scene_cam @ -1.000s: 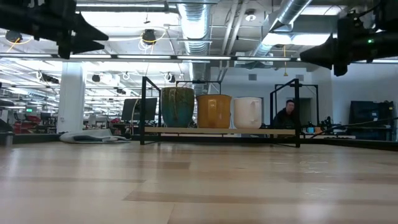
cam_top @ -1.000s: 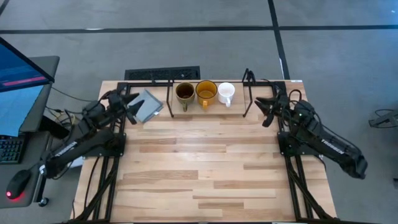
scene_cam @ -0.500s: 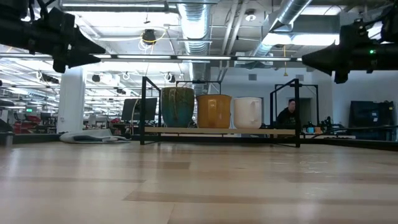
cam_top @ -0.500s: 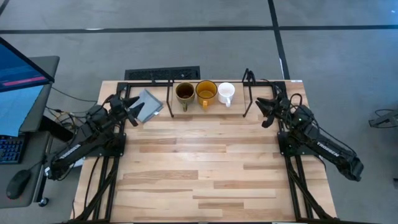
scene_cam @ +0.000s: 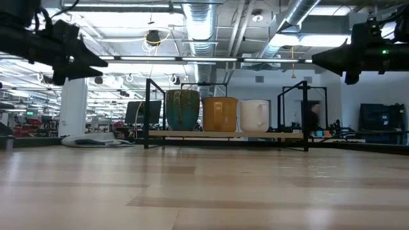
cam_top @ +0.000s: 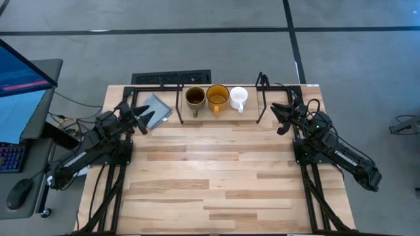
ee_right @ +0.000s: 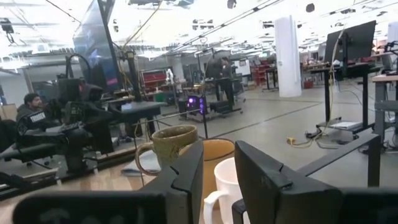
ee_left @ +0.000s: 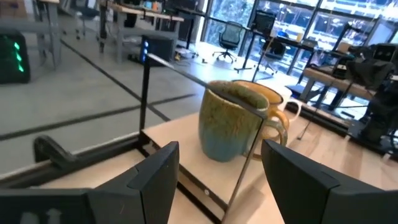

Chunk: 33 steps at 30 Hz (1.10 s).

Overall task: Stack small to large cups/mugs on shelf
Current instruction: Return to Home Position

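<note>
Shelf stands at the twelve o'clock edge of the table. Left gripper hovers at ten o'clock and right gripper at two, both empty, jaws apart. Ranged on it: brown mug, yellow mug at its three o'clock, then white mug.

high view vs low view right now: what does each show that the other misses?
Only the high view: the mugs' open tops, the black slotted strip behind the table, and the sideways gaps between the ends of the shelf and the open left gripper and right gripper. Only the low view: mug heights, brown mug tallest, yellow mug between, white mug shortest; both grippers hanging above rim level; the room behind. Both: three mugs in a row on the shelf, neither gripper touching them.
</note>
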{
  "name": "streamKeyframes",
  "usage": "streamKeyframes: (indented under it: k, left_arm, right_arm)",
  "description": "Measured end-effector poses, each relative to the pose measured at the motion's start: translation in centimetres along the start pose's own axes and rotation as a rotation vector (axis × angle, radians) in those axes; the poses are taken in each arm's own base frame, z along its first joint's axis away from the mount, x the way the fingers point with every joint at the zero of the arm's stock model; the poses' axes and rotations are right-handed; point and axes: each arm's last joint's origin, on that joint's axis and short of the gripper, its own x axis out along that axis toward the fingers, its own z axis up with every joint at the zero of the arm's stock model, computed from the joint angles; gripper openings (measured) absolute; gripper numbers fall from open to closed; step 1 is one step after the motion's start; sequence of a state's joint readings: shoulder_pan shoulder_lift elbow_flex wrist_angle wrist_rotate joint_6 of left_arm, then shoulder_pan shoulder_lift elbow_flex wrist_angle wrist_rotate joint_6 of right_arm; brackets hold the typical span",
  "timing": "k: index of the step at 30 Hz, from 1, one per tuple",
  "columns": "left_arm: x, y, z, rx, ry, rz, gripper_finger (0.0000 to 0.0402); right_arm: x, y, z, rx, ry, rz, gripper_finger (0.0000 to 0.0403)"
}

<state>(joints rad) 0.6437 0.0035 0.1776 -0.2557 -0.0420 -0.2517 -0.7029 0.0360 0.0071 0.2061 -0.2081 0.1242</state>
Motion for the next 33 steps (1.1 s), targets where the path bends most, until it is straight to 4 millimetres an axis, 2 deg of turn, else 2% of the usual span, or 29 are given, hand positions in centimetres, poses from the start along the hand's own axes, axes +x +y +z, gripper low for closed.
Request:
streamKeyframes:
  k: [4,10,33]
  left_arm:
    - [0.7,0.2,-0.9,-0.011,-0.041,-0.019,0.0219]
    - [1.2,0.5,-2.3,-0.049,-0.01,-0.006,0.0219]
    - [1.4,0.6,-2.6,-0.075,0.015,0.001,0.0219]
  right_arm:
    - [0.0,0.0,0.0,0.002,0.005,-0.001,0.0113]
    - [0.0,0.0,-0.2,0.018,0.021,-0.003,0.0113]
    - [-0.1,-0.2,-1.6,0.063,0.163,-0.023,0.0113]
